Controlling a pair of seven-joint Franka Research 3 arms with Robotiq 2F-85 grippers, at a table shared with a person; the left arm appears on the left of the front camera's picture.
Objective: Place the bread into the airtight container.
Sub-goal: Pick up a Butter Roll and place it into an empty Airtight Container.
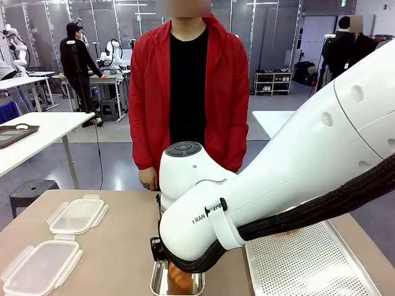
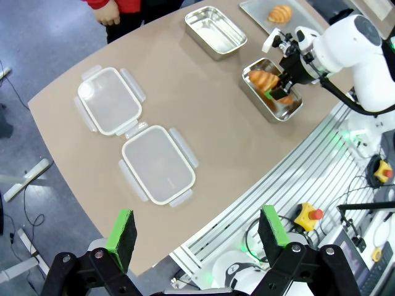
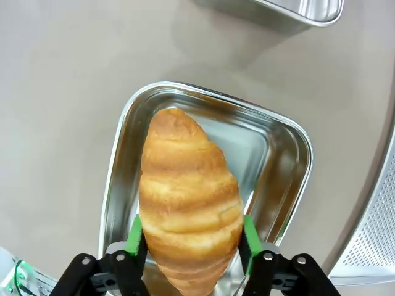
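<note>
Bread, a golden-brown croissant [image 3: 188, 197], lies in the rectangular steel container [image 3: 285, 161] at the table's [image 3: 55, 92] robot-side edge, long axis pointing straight out from the right gripper [image 3: 192, 236]. We find its green pads [image 3: 136, 234] touching both flanks; whether they press, we cannot tell. The left gripper [image 2: 197, 233] gapes empty, well apart.

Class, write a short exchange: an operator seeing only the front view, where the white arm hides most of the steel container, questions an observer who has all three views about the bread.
Operator: Where exactly is the bread?
Observer: The golden croissant is in the rectangular steel container, flanked by the green pads of the right gripper.
Operator: And the left arm?
Observer: The left gripper hangs open and empty, high above the brown table.
</note>
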